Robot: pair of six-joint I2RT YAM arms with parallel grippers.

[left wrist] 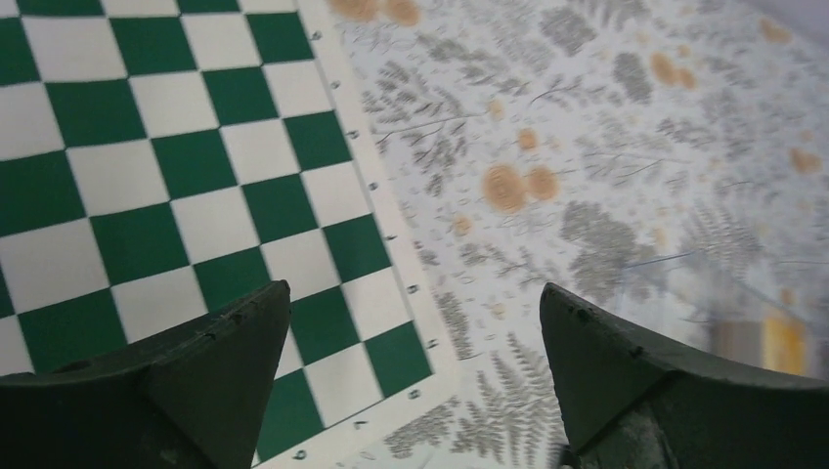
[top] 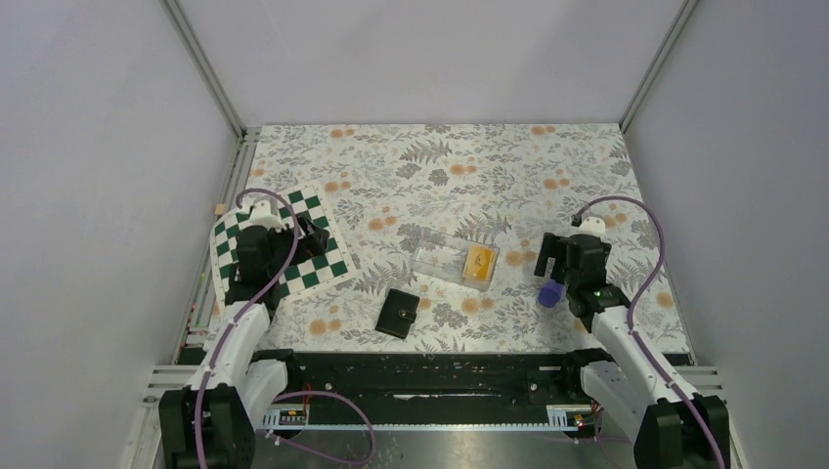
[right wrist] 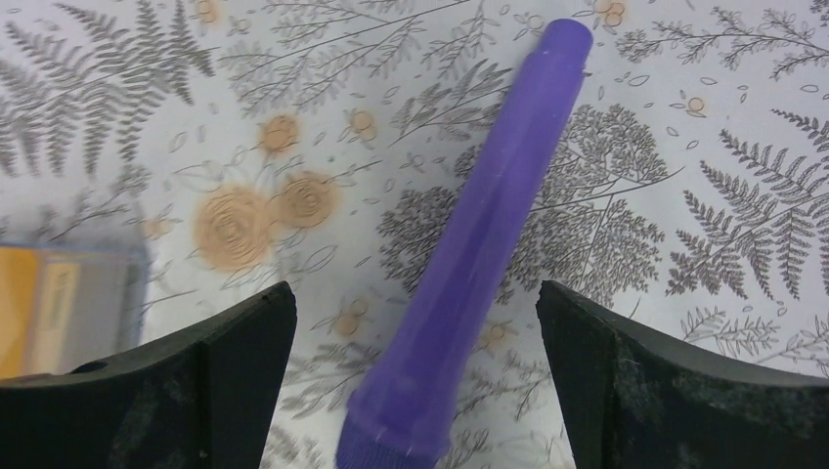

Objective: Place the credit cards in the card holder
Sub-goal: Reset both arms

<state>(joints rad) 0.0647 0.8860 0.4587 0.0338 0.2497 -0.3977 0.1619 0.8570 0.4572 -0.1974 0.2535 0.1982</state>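
Note:
The credit cards [top: 479, 261] are orange-yellow and lie inside a clear plastic box [top: 453, 258] at mid-table; they show blurred at the right edge [left wrist: 782, 342] of the left wrist view and at the left edge [right wrist: 27, 311] of the right wrist view. The card holder [top: 396, 313], a closed black wallet, lies near the front, left of the box. My left gripper [top: 313, 234] [left wrist: 414, 290] hangs open over the corner of a chessboard mat, holding nothing. My right gripper [top: 547, 264] [right wrist: 417, 288] is open, its fingers apart on either side of a purple cylinder [right wrist: 479, 244] without touching it.
A green-and-white chessboard mat [top: 283, 249] [left wrist: 147, 166] lies at the left on the floral tablecloth [top: 440, 166]. The purple cylinder [top: 549, 293] lies right of the clear box. Grey walls close in the table on three sides.

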